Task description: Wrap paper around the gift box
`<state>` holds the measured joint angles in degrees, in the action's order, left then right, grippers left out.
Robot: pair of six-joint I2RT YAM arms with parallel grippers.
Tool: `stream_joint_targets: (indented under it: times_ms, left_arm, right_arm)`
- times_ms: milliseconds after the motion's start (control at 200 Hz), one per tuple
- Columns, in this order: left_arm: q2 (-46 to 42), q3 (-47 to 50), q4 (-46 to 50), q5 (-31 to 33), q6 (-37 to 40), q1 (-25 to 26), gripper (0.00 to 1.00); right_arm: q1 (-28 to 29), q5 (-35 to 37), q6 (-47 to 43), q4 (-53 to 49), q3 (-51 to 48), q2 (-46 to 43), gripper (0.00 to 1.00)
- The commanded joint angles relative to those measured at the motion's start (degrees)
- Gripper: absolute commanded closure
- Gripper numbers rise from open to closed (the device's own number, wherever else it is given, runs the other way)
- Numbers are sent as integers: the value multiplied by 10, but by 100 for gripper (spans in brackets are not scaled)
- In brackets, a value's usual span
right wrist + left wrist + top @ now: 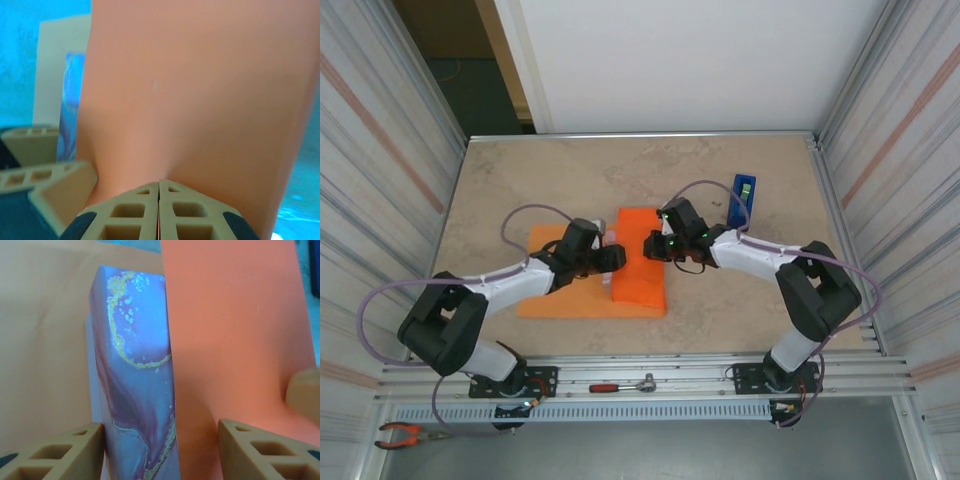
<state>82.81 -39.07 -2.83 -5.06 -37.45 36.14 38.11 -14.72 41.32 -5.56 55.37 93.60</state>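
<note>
Right gripper (159,183): pinched shut on paper (640,272), 3 o'clock side. Left gripper (161,426): jaws apart astride box (135,365), 9 o'clock side.

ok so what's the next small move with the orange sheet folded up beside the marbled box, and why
Probably close the left gripper: its jaws stand open astride the pink marbled gift box and the raised flap of the bright orange paper sheet, whose edge the right gripper pinches shut. That should pin the flap against the box.
</note>
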Motion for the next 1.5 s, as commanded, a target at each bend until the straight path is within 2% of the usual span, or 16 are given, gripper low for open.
stream_joint_targets:
  times_ms: [0, 125, 246, 306, 446, 516, 576, 867, 1077, 1238, 1498]
  left_arm:
    - [5, 8, 19, 47, -45, 23, 44]
    - [17, -3, 30, 50, -30, 22, 47]
    - [18, -1, 38, 48, -12, 18, 52]
    - [14, 5, 35, 46, -10, 17, 56]
    - [1, 22, 28, 43, -9, 17, 59]
    - [-2, 25, 28, 37, -11, 17, 59]
    - [-4, 29, 27, 33, -10, 17, 58]
    - [-33, 33, 33, 11, -2, -6, 51]
    - [-54, 0, 56, -22, 16, -53, 35]
    - [-38, -32, 67, -45, 24, -75, 27]
    - [8, -55, 56, -81, 17, -64, 25]
  right_arm:
    - [-16, -6, -18, -32, -9, -51, 89]
    - [-26, 4, -19, -49, -21, -89, 84]
    - [-19, 25, 3, -46, -46, -121, 64]
    - [-8, 51, 14, -43, -57, -134, 58]
    - [26, 82, 18, -53, -58, -134, 56]
    - [38, 70, 16, -42, -55, -124, 58]
    - [47, 61, 15, -35, -48, -108, 64]
    - [70, 39, 10, -23, -7, -20, 100]
    - [82, 42, 5, -27, -7, 0, 100]
    - [82, 46, 2, -34, -9, -1, 100]
    - [82, 47, 0, -35, -10, 0, 100]
